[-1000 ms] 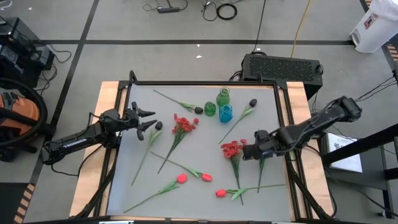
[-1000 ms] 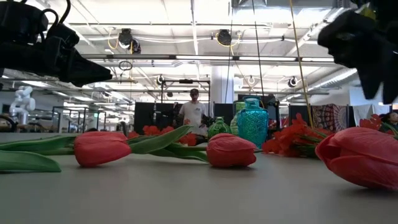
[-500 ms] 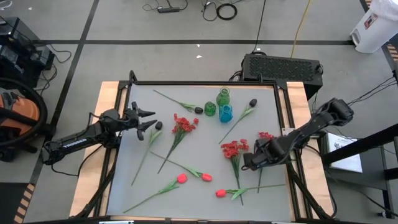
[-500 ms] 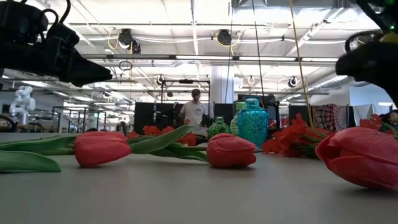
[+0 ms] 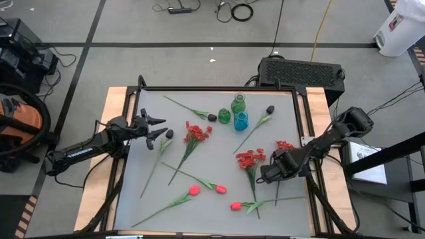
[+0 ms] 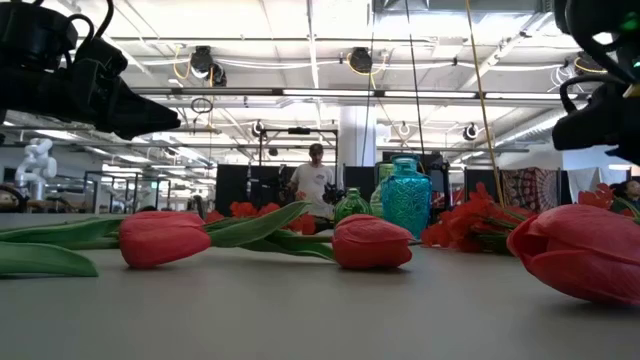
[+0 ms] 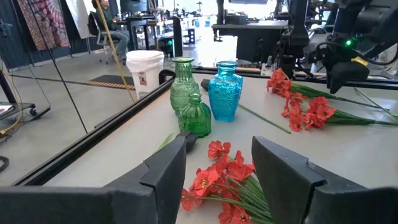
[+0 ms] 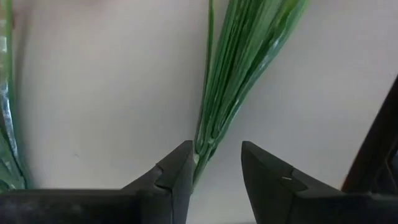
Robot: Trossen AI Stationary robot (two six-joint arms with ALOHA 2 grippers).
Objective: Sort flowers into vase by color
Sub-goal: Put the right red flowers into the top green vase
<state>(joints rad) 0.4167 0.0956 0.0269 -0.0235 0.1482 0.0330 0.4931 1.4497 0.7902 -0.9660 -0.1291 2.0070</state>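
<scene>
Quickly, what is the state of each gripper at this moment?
Left gripper: open, holding nothing, to the left of the red clustered flower.
Right gripper: open, holding nothing, its fingers straddling a bundle of green stems without closing on it.

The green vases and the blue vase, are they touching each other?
Cannot tell. In the left wrist view the small green vase overlaps the blue vase with no visible gap; the high view shows them clustered tightly, but neither shows contact plainly.

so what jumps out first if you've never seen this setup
Red flowers on long green stems lie scattered over the grey table. Three glass vases, two green and one blue, cluster at its far edge. The right tool hangs open over a stem near the right side.
</scene>
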